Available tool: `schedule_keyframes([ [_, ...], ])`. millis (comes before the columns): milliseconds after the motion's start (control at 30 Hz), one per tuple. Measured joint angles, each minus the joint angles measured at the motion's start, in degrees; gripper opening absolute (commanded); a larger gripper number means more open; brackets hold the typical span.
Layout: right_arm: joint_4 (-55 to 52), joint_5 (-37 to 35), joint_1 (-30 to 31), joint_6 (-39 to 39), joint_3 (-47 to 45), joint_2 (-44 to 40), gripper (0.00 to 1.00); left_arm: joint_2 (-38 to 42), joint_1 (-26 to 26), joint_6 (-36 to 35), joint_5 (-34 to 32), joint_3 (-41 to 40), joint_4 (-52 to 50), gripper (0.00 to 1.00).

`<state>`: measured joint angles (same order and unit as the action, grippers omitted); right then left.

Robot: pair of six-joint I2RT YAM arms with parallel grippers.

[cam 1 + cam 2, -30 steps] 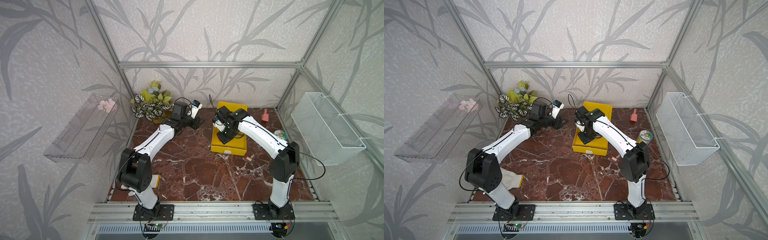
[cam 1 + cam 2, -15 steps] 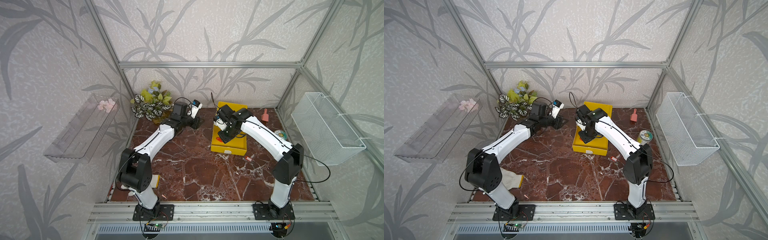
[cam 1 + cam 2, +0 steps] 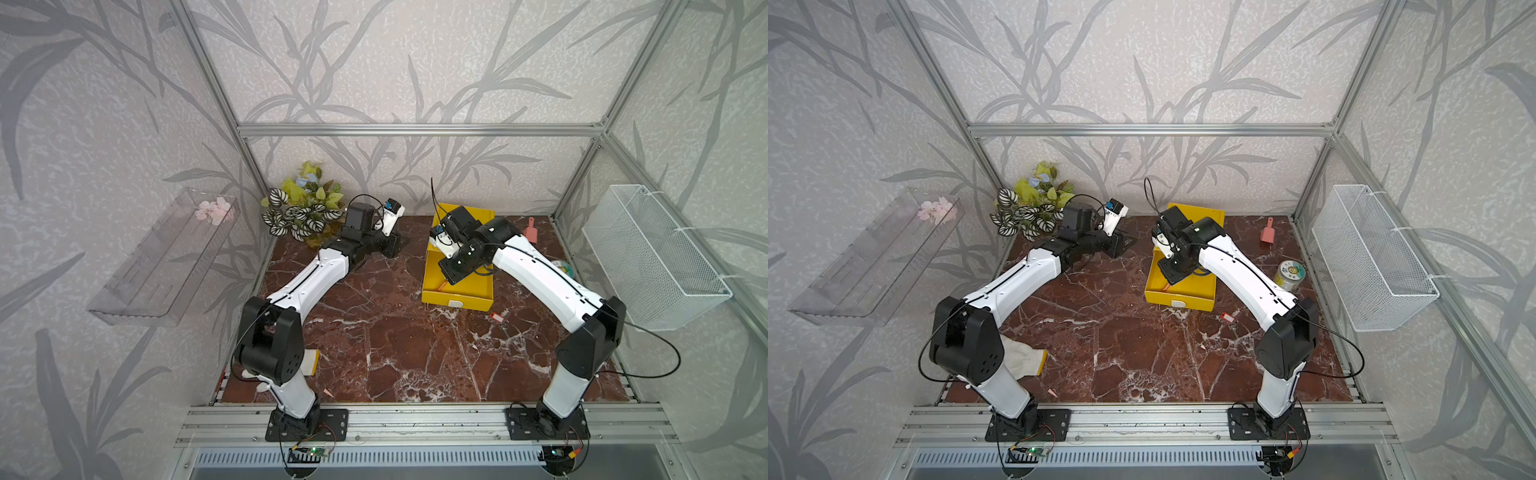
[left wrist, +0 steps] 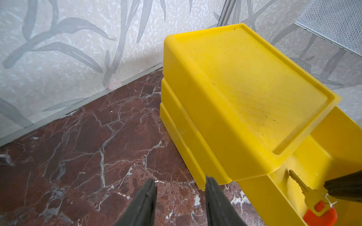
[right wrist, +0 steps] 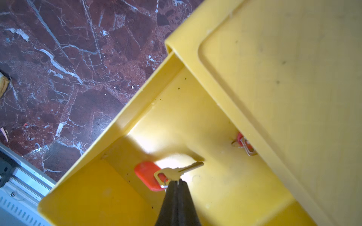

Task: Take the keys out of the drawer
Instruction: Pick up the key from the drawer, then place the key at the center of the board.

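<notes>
The yellow drawer (image 5: 125, 117) stands pulled out of its yellow cabinet (image 4: 244, 82), seen in both top views (image 3: 457, 297) (image 3: 1179, 297). Inside it my right gripper (image 5: 177, 180) (image 3: 451, 276) is shut on the head of a silvery key (image 5: 176, 171) with a red tag (image 5: 147, 174) on its ring. More keys (image 5: 243, 143) with a red tag lie deeper in the drawer, partly under the cabinet top. Another red-tagged bunch (image 3: 1228, 318) lies on the marble in front of the drawer. My left gripper (image 4: 180, 181) (image 3: 395, 245) hangs open and empty over the marble beside the cabinet's left side.
A pink scoop (image 3: 1268, 232) and a round tin (image 3: 1289, 276) sit right of the cabinet, below a white wire basket (image 3: 1370, 257) on the right wall. A leafy plant (image 3: 1034, 208) fills the back left corner. A glove (image 3: 1023, 359) lies by the left arm's base.
The right arm's elbow and wrist have shifted slightly to the right while its gripper stays shut in the drawer. The left arm has not moved.
</notes>
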<state>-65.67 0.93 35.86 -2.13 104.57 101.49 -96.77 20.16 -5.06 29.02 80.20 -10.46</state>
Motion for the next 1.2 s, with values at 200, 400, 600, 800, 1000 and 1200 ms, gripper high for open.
schedule_keyframes([
  [200,3.45,-1.90,-0.09,-1.77,-2.01,-4.39,0.00,-0.04,0.00,-0.20,0.11,2.82,0.39,0.43],
  [400,7.02,-3.26,-0.37,-4.22,-2.75,-9.25,0.00,-0.87,0.00,0.13,0.39,7.58,1.05,0.43],
  [600,6.97,-6.38,-1.77,-7.54,2.03,-10.27,0.00,-5.84,0.15,-0.81,-0.44,19.21,-3.10,0.42],
  [800,4.04,-10.29,-5.05,-13.46,7.15,-11.89,0.00,-6.16,1.25,-2.89,-0.48,21.70,-5.60,0.43],
  [1000,-3.65,-14.34,-10.51,-21.88,7.23,-15.41,0.00,-6.08,5.03,-6.45,-1.92,21.70,-8.48,0.43],
  [1200,-7.78,-13.35,-18.60,-29.49,-2.12,-21.07,0.00,-5.38,7.91,-8.70,-3.19,21.68,-10.62,0.43],
])
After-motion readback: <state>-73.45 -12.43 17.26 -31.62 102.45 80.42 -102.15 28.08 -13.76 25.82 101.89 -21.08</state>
